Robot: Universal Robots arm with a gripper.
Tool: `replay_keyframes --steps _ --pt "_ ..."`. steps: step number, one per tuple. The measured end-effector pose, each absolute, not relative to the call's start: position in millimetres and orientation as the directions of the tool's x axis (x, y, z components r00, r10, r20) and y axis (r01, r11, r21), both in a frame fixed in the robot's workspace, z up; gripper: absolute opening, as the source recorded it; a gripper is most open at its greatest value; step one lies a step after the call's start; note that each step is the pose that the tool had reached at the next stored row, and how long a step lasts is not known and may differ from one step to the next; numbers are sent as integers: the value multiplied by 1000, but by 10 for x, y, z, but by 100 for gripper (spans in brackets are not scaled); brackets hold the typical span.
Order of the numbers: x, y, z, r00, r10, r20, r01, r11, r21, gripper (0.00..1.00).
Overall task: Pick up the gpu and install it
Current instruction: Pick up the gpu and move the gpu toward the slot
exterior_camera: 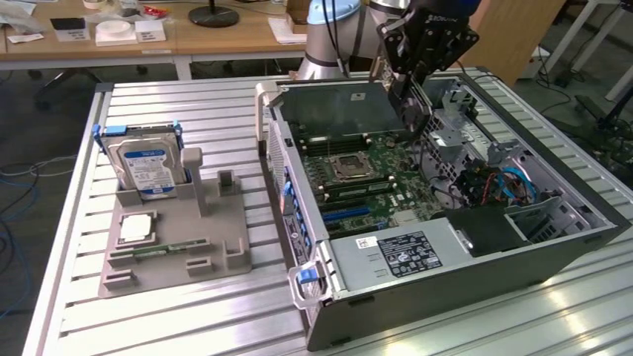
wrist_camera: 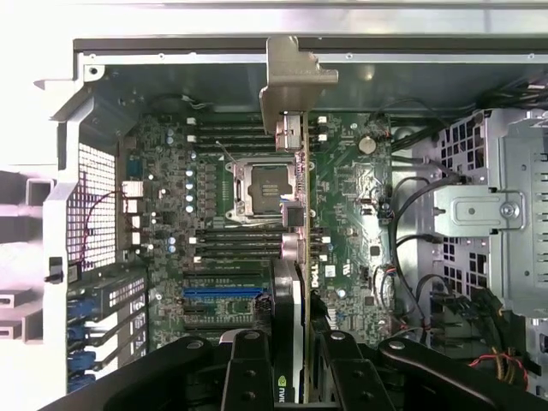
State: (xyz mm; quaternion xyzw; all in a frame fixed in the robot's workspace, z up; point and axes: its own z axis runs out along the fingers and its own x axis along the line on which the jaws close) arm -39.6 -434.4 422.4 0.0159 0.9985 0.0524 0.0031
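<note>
Ribbed aluminium tabletop [exterior_camera: 198, 311] carries a large open grey metal computer case [exterior_camera: 554, 245], lying on its side directly beneath the jaws. A green motherboard [wrist_camera: 214, 197] spreads across the case floor below them. Clamped between the jaws from both sides is the gpu [wrist_camera: 289, 308], a thin flat dark card standing on edge above the board. Its silvery metal bracket [wrist_camera: 291, 73] sits at the end farthest from the black gripper [wrist_camera: 295, 368]. The card does not touch the board.
</note>
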Motion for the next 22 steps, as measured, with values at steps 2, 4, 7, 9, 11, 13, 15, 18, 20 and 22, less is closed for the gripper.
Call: replay_keyframes --steps 2,4,7,9,11,13,15,18,20,22 --pt "-396 -4344 4224 -999 32 -5 32 994 105 27" --pt "-394 -4344 4224 -999 32 -4 32 994 105 27" --pt "-332 -4344 4224 -999 32 -5 32 994 105 27" --pt "-280 -4344 4224 -999 32 -4 31 994 105 27" --pt "-230 -4344 4224 -999 32 -5 31 994 105 27" --pt "-183 -4344 4224 -999 32 -4 32 994 105 27" --pt "-138 -4344 4224 -999 32 -5 31 994 105 27" --pt "-75 -4344 4224 -999 32 -4 32 994 105 27" --pt "-34 -4344 4224 -999 32 -5 32 994 105 27" --pt "6 -4344 4224 -999 32 -5 31 994 105 27"
